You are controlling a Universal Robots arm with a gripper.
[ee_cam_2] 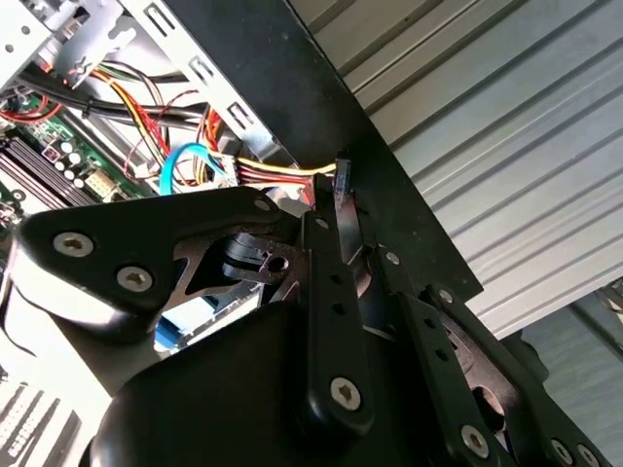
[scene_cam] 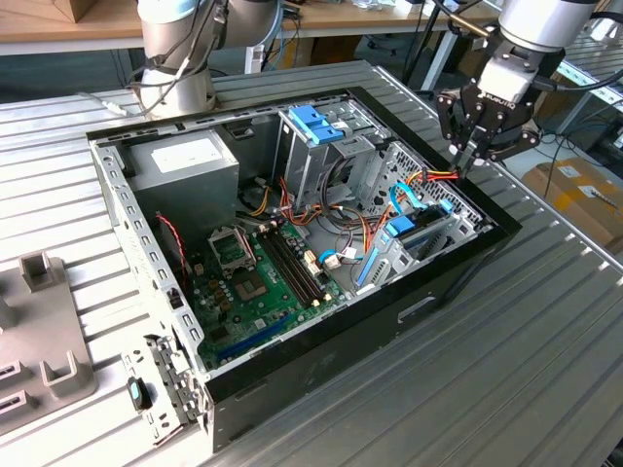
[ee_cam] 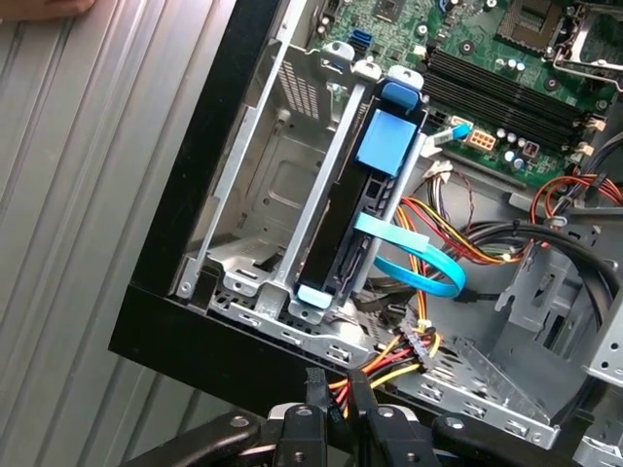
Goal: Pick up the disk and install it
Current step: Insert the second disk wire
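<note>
On the ribbed metal table (scene_cam: pixel 545 321), the open black computer case (scene_cam: pixel 428 292) is lying flat. I am seeing the black gripper (scene_cam: pixel 474 156) pinching, fingers nearly together, the yellow-red power cable (ee_cam: pixel 394 365) beside the blue-railed dark rectangular disk (ee_cam: pixel 365 209).

A robotics lab or workshop was indicated: an opened computer case (scene_cam: pixel 292 243) had been laid on a ribbed metal workbench (scene_cam: pixel 545 341) below the claw (scene_cam: pixel 474 156), with wooden benches (scene_cam: pixel 58 24) and cardboard boxes (scene_cam: pixel 574 190) seen behind and beside it.
</note>
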